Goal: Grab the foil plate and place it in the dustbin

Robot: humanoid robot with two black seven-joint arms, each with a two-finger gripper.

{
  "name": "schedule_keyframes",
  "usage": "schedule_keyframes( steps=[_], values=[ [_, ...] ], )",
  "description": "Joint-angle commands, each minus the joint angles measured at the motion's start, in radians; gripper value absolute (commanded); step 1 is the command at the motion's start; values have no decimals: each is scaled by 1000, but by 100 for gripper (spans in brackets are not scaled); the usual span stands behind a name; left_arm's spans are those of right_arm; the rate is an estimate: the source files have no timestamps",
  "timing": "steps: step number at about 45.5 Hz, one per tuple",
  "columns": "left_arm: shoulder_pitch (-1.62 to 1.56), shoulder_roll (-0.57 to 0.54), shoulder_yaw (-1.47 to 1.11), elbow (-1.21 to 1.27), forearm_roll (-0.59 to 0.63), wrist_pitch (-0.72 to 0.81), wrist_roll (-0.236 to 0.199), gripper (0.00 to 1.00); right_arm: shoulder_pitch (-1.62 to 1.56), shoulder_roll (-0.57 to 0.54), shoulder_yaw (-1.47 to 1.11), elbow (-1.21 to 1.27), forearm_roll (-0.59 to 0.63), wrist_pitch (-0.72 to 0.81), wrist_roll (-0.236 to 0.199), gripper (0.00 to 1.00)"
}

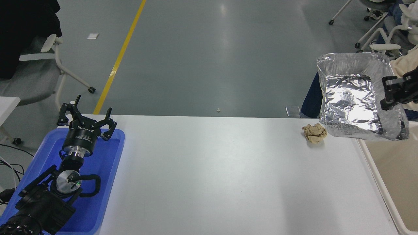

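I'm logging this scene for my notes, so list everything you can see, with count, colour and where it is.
foil plate: one, shiny silver, held in the air at the right, above the table's far right corner
dustbin: one, beige, at the table's right edge
paper wad: one, tan-brown, on the table near its far right
tray: one, blue, on the table's left end
table: one, white, across the foreground
chairs: grey and white, on the floor at far left and far right
person: one, blue trousers, mostly hidden behind the plate
left gripper: black, open, parked over the tray
right gripper: black, clamping the plate's right rim
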Motion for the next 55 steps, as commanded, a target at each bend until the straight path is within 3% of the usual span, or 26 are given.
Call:
schedule_keyframes(
  steps=[1,13,32,39,46,50,55],
  values=[
    [0,0,0,0,-1,0,-1,100,12,-84,-123,-64,-1,0,-1,0],
    [0,0,0,0,-1,0,-1,100,-126,-279,-159,-344,-17,0,-6,0],
    [0,0,0,0,0,-2,-1,100,-687,-322,111,-552,3,0,-8,0],
    [0,0,0,-2,0,-2,-1,100,-900,-325,226,-585,52,-173,-8,0],
    [0,0,0,0,0,0,-1,100,-1184,-325,412,-617,265,-447,-6,0],
    [0,0,0,0,0,0,-1,100,-1307,-318,525,-688,269,-573,-6,0],
    [0,0,0,0,0,0,-1,100,-1444,-273,608,-791,269,-622,-8,0]
  ],
)
